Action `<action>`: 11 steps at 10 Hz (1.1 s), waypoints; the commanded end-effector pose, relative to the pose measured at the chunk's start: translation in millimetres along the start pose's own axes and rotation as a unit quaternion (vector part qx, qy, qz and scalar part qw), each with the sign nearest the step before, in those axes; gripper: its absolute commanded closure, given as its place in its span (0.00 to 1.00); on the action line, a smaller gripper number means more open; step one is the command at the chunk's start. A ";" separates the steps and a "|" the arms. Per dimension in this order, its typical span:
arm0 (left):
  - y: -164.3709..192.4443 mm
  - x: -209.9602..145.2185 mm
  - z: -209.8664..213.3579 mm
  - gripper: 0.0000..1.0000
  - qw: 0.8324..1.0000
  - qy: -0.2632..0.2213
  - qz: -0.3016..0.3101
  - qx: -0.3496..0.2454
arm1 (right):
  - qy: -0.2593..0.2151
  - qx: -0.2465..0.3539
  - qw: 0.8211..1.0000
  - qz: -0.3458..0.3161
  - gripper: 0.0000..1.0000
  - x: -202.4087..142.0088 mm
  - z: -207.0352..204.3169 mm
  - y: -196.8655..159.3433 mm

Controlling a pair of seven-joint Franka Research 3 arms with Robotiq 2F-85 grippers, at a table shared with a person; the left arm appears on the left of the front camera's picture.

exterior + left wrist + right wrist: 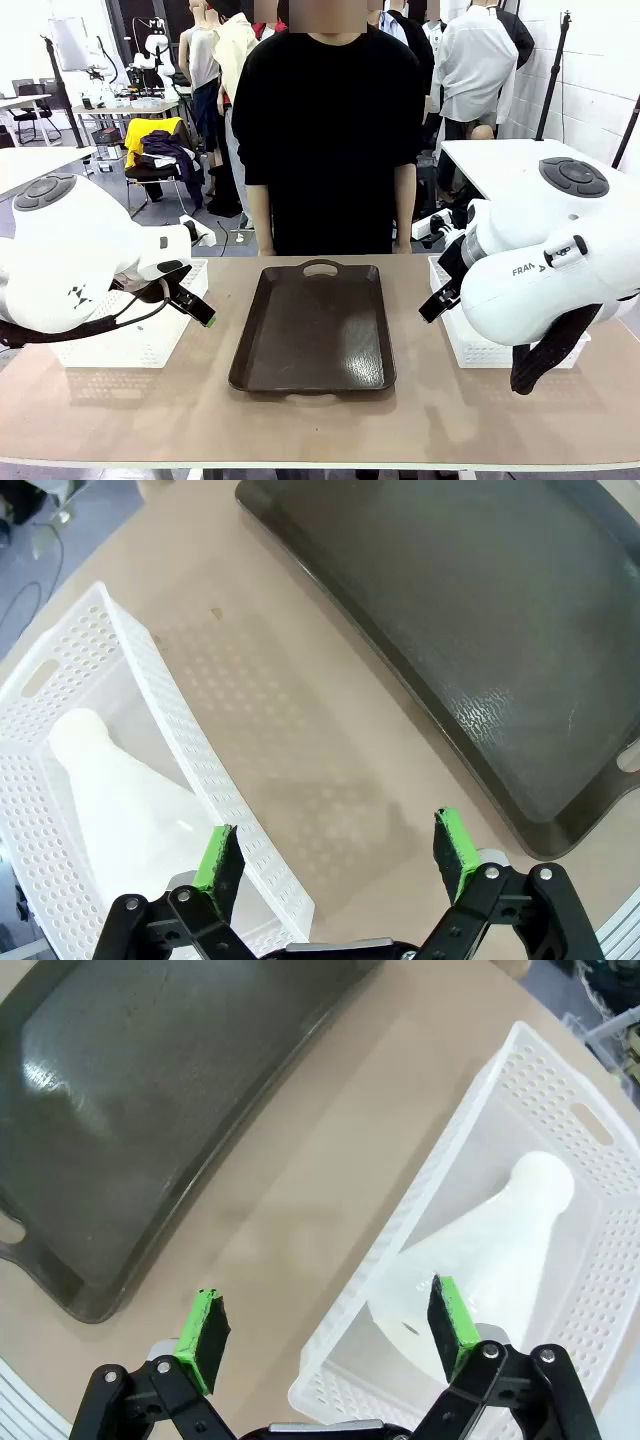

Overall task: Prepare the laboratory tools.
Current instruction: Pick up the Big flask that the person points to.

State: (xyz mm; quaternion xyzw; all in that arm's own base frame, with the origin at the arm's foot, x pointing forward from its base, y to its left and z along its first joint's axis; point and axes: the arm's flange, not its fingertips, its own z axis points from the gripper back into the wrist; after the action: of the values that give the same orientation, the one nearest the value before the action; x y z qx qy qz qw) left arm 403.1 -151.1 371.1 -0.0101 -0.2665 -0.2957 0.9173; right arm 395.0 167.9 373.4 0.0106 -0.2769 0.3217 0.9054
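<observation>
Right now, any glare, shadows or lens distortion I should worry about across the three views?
Front view: even light, sharp, soft reflection on the dark tray. Left wrist view: left basket throws a dotted shadow on the table, glare patch on the tray. Right wrist view: wide-angle bends the tray's edge, glare upper left; flask pale against right basket.

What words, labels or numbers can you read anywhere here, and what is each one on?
"FRAN": brand lettering on the right arm's white casing, remainder hidden.
Small dark emblem on the left arm: too small to read.
No print seen on the left flask, right flask, white mesh baskets or brown tray.
</observation>
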 end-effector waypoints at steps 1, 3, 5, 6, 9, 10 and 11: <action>0.0 0.0 0.1 0.00 1.000 0.000 0.000 0.000 | 0.000 0.000 1.000 0.000 0.00 0.0 0.0 0.0; 0.0 0.0 0.1 0.00 1.000 0.000 0.000 0.000 | 0.000 0.000 1.000 0.000 0.00 0.0 0.0 0.0; 0.0 0.0 0.1 0.00 1.000 0.000 0.000 0.000 | 0.000 0.000 1.000 0.000 0.00 0.0 0.0 0.0; 0.0 0.0 0.1 0.00 1.000 0.000 0.000 0.000 | 0.000 0.000 1.000 0.000 0.00 0.0 0.0 0.0; 0.0 0.0 0.1 0.00 1.000 0.000 0.000 0.000 | 0.000 0.000 1.000 0.000 0.00 0.0 0.0 0.0; 0.0 0.0 0.1 0.00 1.000 0.000 0.000 0.000 | 0.000 0.000 1.000 0.000 0.00 0.0 0.0 0.0; 0.0 0.0 0.1 0.00 1.000 0.000 0.000 0.000 | 0.000 0.000 1.000 0.000 0.00 0.0 0.0 0.0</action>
State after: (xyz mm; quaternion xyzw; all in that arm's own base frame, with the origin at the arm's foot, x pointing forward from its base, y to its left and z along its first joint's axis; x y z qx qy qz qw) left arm 402.7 -152.4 371.1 -0.0098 -0.2665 -0.2972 0.9168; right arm 394.9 168.0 373.4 0.0101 -0.2770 0.3223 0.9051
